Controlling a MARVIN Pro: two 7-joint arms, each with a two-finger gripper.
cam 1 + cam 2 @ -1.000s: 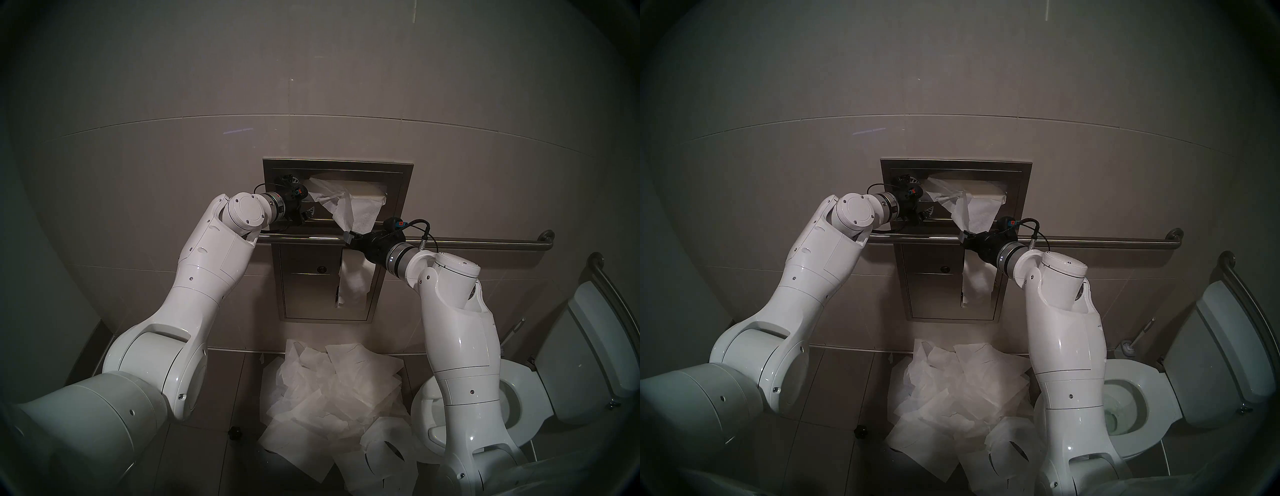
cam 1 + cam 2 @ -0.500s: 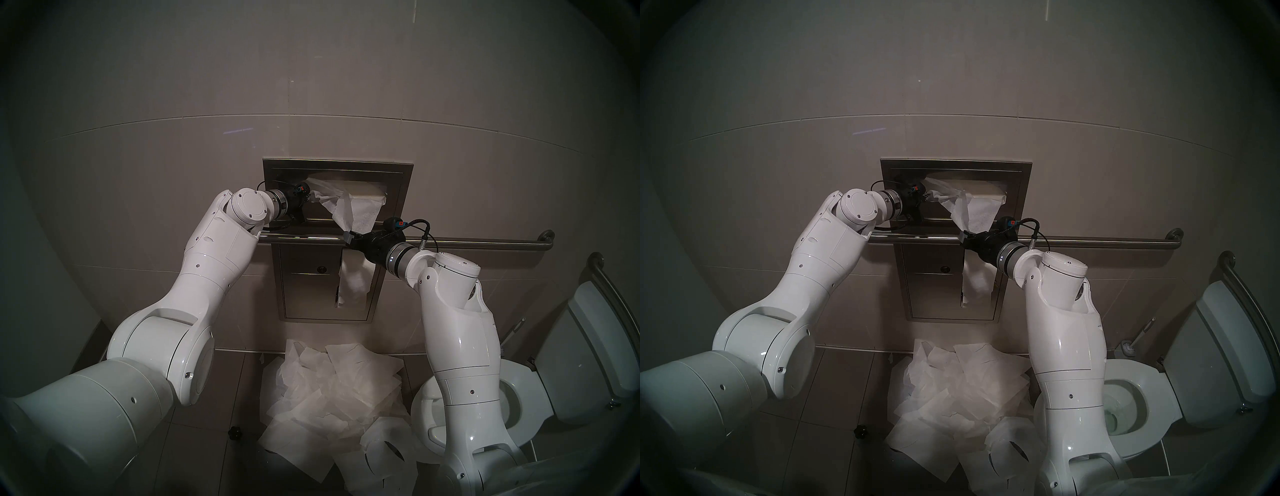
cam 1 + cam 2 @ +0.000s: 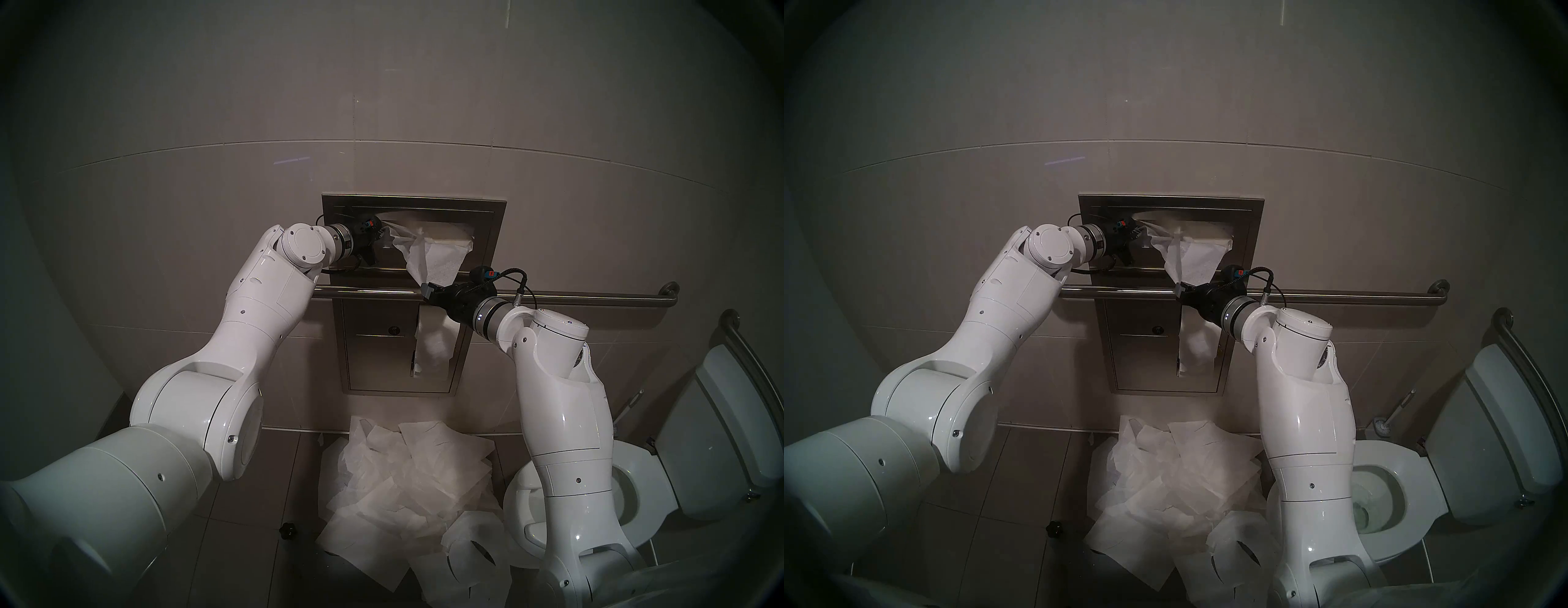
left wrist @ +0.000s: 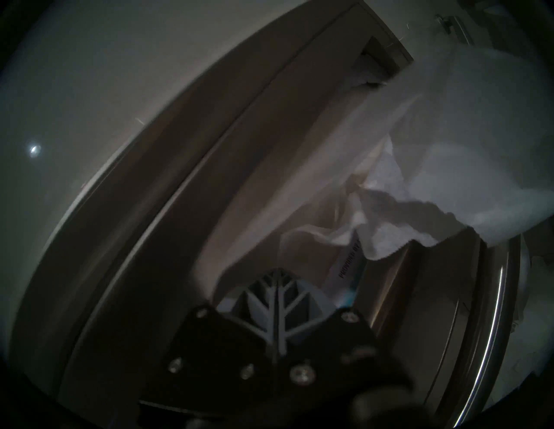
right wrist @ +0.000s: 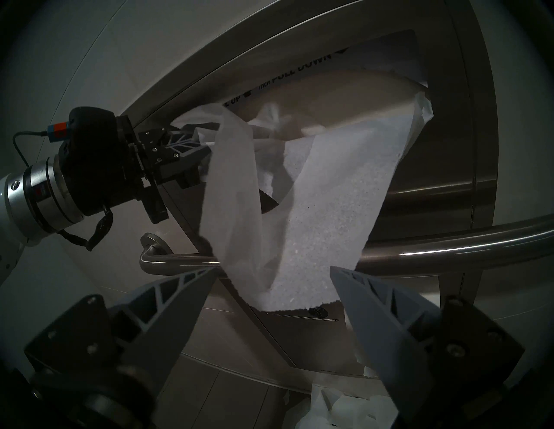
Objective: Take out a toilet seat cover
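The toilet seat cover (image 3: 437, 263) (image 3: 1193, 263) is a thin white crinkled sheet hanging part-way out of the steel wall dispenser (image 3: 496, 212), its tip drooping to the grab bar. My left gripper (image 3: 384, 237) (image 3: 1140, 235) (image 4: 278, 274) is at the dispenser opening's upper left, shut on the sheet's left corner; the right wrist view shows it (image 5: 198, 143) at the paper's edge. My right gripper (image 3: 426, 291) (image 3: 1180, 291) (image 5: 273, 269) is open just under the sheet's (image 5: 323, 215) hanging tip, its fingers on either side of the tip without touching it.
A steel grab bar (image 3: 594, 299) crosses the wall in front of the dispenser. Toilet paper (image 3: 432, 344) hangs from the lower panel. Several loose white sheets (image 3: 407, 479) lie piled on the floor. The toilet (image 3: 636, 488) stands at the right, and a small black knob (image 3: 287, 530) lies on the floor.
My left gripper moved right into the dispenser opening and shut on the sheet's left corner, bunching that side. The right arm stayed still.
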